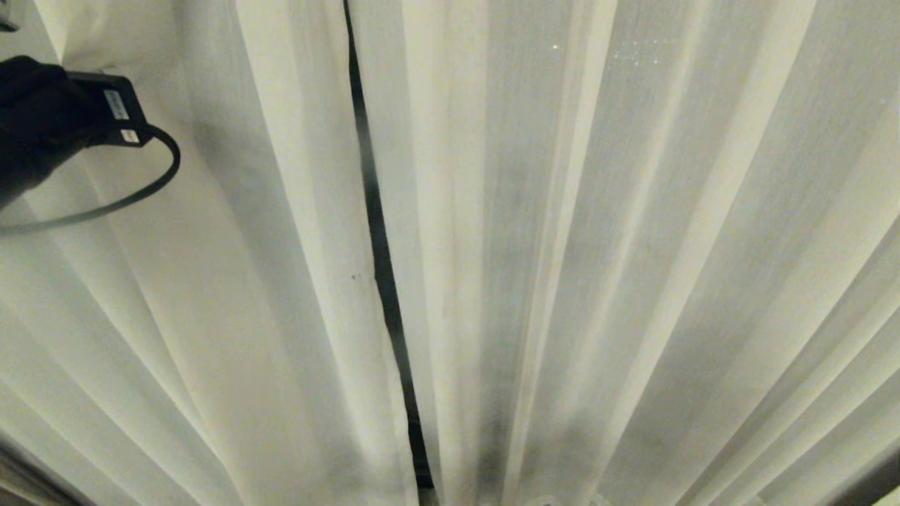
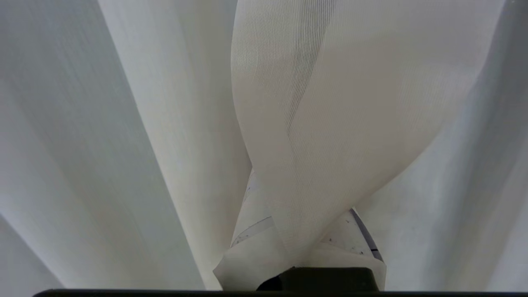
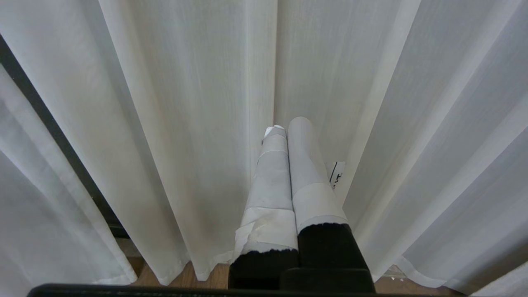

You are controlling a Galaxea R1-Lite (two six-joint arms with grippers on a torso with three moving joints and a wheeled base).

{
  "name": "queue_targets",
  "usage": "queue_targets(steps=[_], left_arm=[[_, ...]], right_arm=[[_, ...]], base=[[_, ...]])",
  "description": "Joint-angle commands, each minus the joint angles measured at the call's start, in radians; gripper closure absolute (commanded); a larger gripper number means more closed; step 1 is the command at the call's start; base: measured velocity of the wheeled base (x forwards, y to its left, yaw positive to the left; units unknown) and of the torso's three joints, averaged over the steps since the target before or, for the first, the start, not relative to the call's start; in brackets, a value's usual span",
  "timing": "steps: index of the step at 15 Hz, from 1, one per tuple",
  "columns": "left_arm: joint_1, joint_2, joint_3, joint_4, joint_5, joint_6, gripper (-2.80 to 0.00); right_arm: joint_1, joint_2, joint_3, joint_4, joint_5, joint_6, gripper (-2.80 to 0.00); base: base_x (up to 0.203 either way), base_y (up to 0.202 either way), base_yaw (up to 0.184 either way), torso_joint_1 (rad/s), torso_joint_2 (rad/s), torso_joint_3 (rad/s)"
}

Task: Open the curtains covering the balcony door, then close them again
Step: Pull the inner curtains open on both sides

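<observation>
**Curtains drawn almost shut, left gripper pinching a fold**

Curtains (image 1: 598, 246) fill pretty much the whole head view: two cream-white, slightly sheer panels with long soft pleats fanning outward. Fabric has a fine ribbed weave you can really see up close in the left wrist view. Between the two panels there's a thin dark slit (image 1: 380, 267) running top to bottom, and that's all you get of the balcony door side; the glass itself I can't make out.

Left arm (image 1: 42, 126) pokes in from the upper left of the head view, black housing with a looping cable (image 1: 158, 183), raised up against the left panel. Left gripper (image 2: 303, 243) has its tape-wrapped fingers (image 2: 255, 247) closed together on a twisted fold of the curtain (image 2: 330, 123), which bunches up and flares out of the grip.

Right gripper (image 3: 288, 136) sits low, just in front of the right panel, its two white-wrapped fingers (image 3: 307, 165) pressed together with nothing between them. Curtain hem hangs just above a wooden floor (image 3: 206, 278) there, and the dark gap shows off to one side.
</observation>
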Motion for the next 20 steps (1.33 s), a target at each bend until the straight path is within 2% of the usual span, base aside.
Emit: queue_targets(steps=[1,7,20], left_arm=[[0.002,0.000,0.001,0.014,0.001,-0.001,0.00],[0.002,0.000,0.001,0.023,0.034,-0.002,0.00],[0.003,-0.002,0.001,0.023,0.050,-0.002,0.00]], right_arm=[[0.000,0.002,0.000,0.000,0.001,-0.001,0.00],[0.000,0.002,0.000,0.000,0.001,-0.001,0.00],[0.000,0.002,0.000,0.000,0.001,-0.001,0.00]], base=[[0.000,0.000,0.000,0.000,0.00,0.000],[0.001,0.016,-0.001,-0.001,0.00,0.001],[0.000,0.184,0.000,0.002,0.00,0.003]])
